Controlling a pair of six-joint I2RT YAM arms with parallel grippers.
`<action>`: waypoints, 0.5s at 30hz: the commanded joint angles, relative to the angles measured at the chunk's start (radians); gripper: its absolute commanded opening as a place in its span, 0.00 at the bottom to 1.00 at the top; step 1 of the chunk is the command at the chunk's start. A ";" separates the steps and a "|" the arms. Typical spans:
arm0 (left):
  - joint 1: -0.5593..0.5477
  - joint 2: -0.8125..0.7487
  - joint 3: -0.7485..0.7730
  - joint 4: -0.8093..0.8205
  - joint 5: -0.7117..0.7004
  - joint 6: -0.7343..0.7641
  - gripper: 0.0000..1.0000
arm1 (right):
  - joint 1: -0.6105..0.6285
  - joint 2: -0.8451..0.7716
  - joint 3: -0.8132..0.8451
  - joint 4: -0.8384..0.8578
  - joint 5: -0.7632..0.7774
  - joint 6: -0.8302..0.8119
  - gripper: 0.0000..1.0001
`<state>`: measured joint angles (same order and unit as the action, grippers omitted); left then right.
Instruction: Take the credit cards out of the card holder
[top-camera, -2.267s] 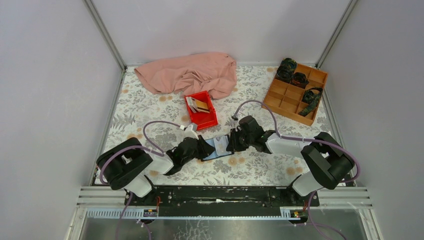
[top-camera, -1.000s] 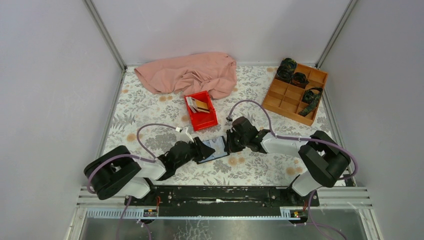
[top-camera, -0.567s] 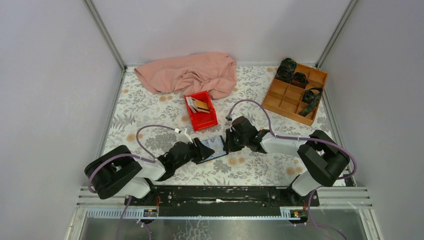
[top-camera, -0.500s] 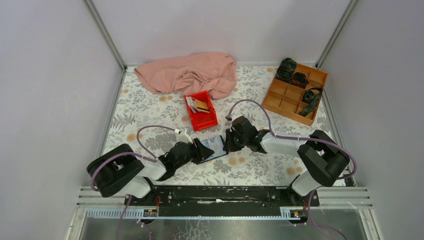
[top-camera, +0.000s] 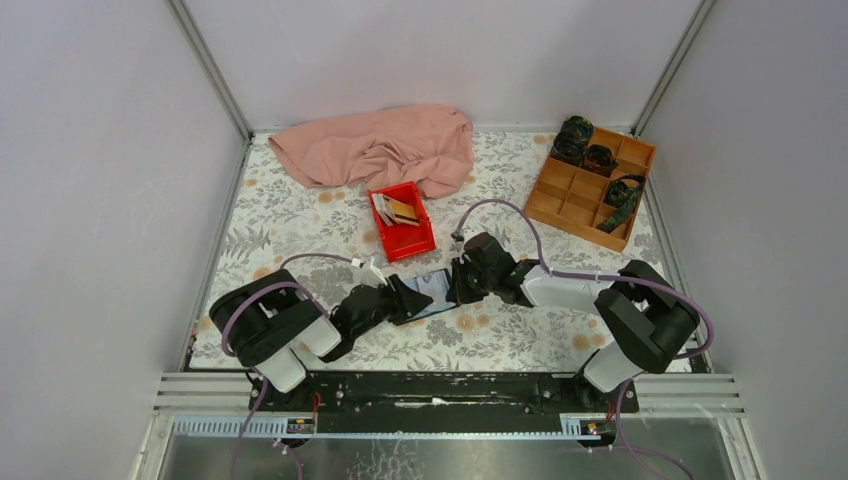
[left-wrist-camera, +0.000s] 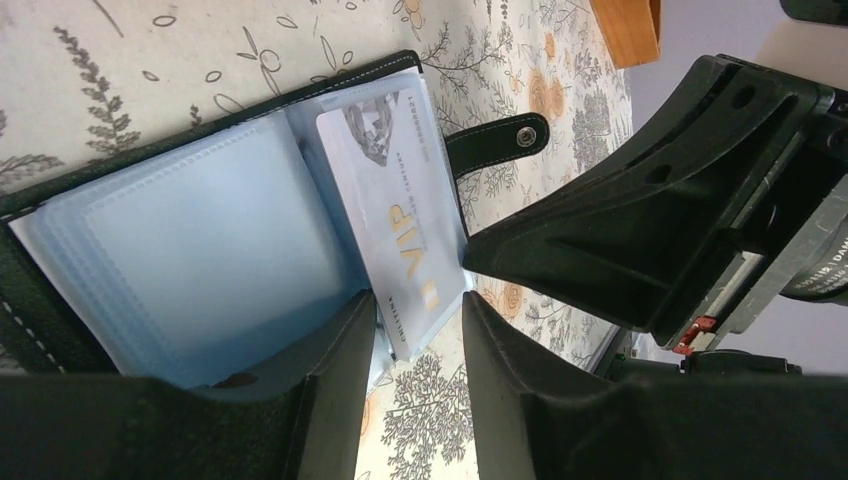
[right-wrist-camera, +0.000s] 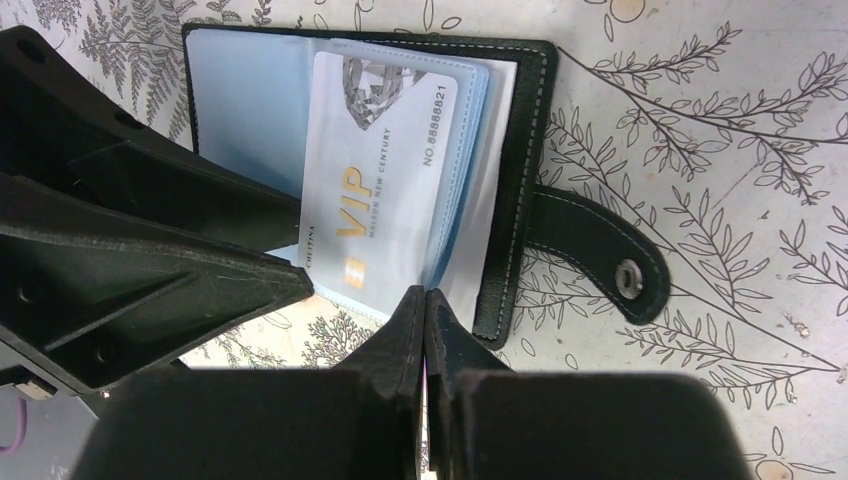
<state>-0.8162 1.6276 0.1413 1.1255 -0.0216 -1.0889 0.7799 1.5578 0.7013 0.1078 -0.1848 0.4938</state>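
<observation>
- Between the two arms, near the front middle of the table (top-camera: 300, 215), the card holder (top-camera: 432, 293) is lying open, its clear blue sleeves facing up and its snap strap (right-wrist-camera: 590, 250) trailing off to one side.
- One of the credit cards, a silver-white VIP card (right-wrist-camera: 375, 190), is sticking partway out of a sleeve toward the left arm.
- The left gripper (left-wrist-camera: 418, 300) is standing parted, its fingers straddling the card's bare end without pinching it.
- The right gripper (right-wrist-camera: 425, 300) is pressing its fingers together at the holder's edge beside the card. I cannot tell whether a sleeve is caught between them.
- The card is looking light, stiff and slick, so it is calling for a pinch across the flat faces of the bare end.
- The sleeves are looking soft and clingy, so the holder is likely needing to be pinned down.
- More cards (top-camera: 397, 210) are lying in the red tray (top-camera: 418, 243).
</observation>
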 joint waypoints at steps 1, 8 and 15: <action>0.011 0.005 -0.047 0.152 0.007 -0.018 0.42 | 0.010 0.004 -0.006 0.036 -0.019 0.005 0.00; 0.025 0.010 -0.074 0.230 0.018 -0.021 0.34 | 0.010 0.032 -0.004 0.049 -0.037 0.012 0.00; 0.034 0.152 -0.065 0.423 0.063 -0.060 0.32 | 0.010 0.035 0.000 0.046 -0.046 0.011 0.00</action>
<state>-0.7933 1.7020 0.0711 1.3231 0.0013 -1.1183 0.7799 1.5898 0.6956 0.1249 -0.2035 0.4984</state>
